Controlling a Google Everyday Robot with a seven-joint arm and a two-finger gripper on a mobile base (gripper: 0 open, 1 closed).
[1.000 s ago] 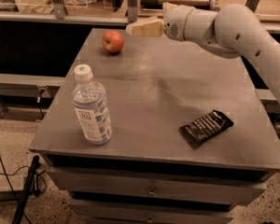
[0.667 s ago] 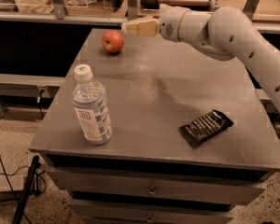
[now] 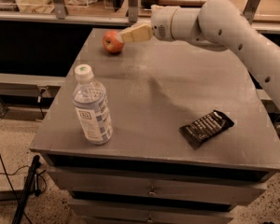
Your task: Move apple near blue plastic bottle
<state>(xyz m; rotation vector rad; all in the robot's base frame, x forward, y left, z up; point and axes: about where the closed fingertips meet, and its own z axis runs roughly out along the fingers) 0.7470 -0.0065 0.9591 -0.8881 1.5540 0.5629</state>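
The apple [image 3: 112, 42], round and red-orange, sits on the grey table [image 3: 163, 101] near its far left corner. My gripper [image 3: 124, 36] reaches in from the right on a white arm, and its cream fingers [image 3: 136, 33] are still higher than the apple. The blue plastic bottle [image 3: 92, 106], clear bluish with a white cap and a white-and-blue label, stands upright near the table's front left edge, well apart from the apple.
A flat black snack wrapper [image 3: 206, 128] lies on the front right of the table. A counter with shelves and metal posts [image 3: 133, 3] runs behind the table. Drawers [image 3: 151, 190] sit under the tabletop. A cable [image 3: 25, 190] trails on the floor at the left.
The gripper has moved left toward the apple and is still higher than it. The apple, bottle and wrapper have not moved.
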